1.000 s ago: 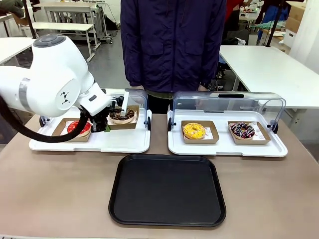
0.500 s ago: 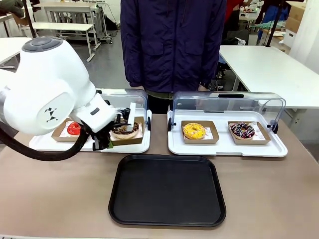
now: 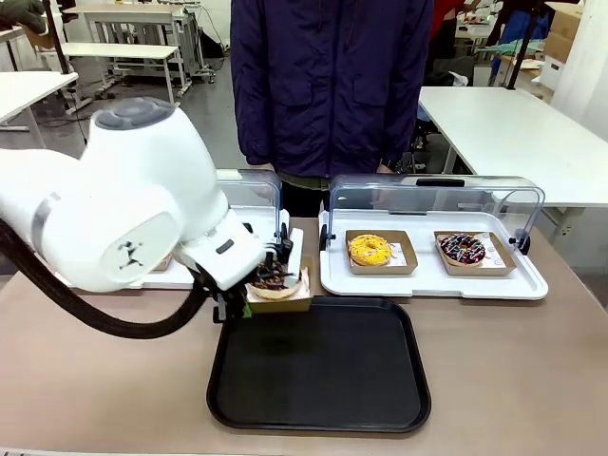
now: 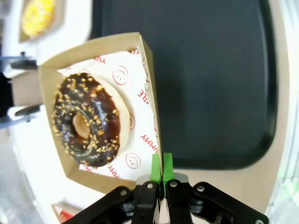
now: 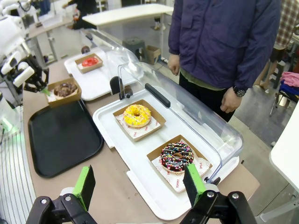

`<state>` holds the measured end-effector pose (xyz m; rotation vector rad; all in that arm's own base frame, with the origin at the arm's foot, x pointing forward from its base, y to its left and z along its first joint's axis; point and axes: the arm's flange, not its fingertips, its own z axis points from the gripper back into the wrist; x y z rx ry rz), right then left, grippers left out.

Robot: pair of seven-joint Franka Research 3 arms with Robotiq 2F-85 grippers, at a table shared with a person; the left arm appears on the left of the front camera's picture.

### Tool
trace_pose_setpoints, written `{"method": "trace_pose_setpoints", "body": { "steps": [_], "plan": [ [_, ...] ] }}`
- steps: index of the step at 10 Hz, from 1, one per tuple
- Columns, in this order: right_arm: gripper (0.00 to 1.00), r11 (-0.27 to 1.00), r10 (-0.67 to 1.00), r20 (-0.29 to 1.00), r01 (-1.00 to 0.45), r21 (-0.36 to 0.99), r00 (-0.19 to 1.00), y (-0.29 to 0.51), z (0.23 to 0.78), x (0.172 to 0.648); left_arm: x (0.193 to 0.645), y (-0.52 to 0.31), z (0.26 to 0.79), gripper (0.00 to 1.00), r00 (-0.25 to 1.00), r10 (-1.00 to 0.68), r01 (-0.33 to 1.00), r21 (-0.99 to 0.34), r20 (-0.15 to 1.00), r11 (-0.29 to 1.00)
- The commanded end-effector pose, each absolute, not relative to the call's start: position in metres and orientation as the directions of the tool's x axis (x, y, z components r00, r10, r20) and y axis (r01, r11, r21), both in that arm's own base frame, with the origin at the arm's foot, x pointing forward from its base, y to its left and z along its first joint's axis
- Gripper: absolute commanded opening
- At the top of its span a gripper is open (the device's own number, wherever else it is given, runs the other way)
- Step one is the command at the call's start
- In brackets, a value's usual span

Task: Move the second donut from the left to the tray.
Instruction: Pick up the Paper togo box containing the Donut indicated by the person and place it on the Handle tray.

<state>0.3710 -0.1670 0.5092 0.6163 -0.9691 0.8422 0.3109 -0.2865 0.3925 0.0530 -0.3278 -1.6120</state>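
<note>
The second donut from the left (image 3: 275, 281), chocolate-glazed with tan sprinkles, sits in a brown cardboard square (image 3: 285, 302). My left gripper (image 3: 247, 310) holds that square in the air over the far left corner of the black tray (image 3: 318, 366). In the left wrist view the green pads (image 4: 156, 164) are shut on the square's side wall, with the donut (image 4: 86, 125) to their left and the tray (image 4: 219, 84) beyond. The right wrist view shows my right gripper (image 5: 139, 185) open and empty at the table's right end, far from the donut (image 5: 64, 89) and the tray (image 5: 63, 137).
A white display tray (image 3: 432, 280) with a raised clear lid holds a yellow donut (image 3: 370, 249) and a dark sprinkled donut (image 3: 463, 249). The left display tray (image 5: 100, 79) holds a red donut (image 5: 89, 61). A person (image 3: 332, 85) stands at the far side.
My left gripper has carried the chocolate donut in its cardboard square out of the left display tray, rightward and toward me, to the black tray's far left corner.
</note>
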Motion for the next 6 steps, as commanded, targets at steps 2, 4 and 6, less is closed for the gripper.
{"method": "trace_pose_setpoints", "body": {
  "steps": [2,4,6],
  "plan": [
    [1.00,0.535,0.322,0.907,-0.843,0.063,0.272,-0.167,0.510,0.374,0.288,-0.305,0.367,0.02,-0.066,-0.981,0.962,0.271,0.180,-0.015],
    [1.00,0.535,0.322,0.907,-0.843,0.063,0.272,-0.167,0.510,0.374,0.278,-0.327,0.348,0.02,-0.079,-0.981,0.967,0.253,0.177,-0.033],
    [1.00,0.535,0.322,0.907,-0.843,0.063,0.272,-0.167,0.510,0.374,0.269,-0.344,0.334,0.02,-0.087,-0.985,0.967,0.252,0.151,-0.047]
  ]
}}
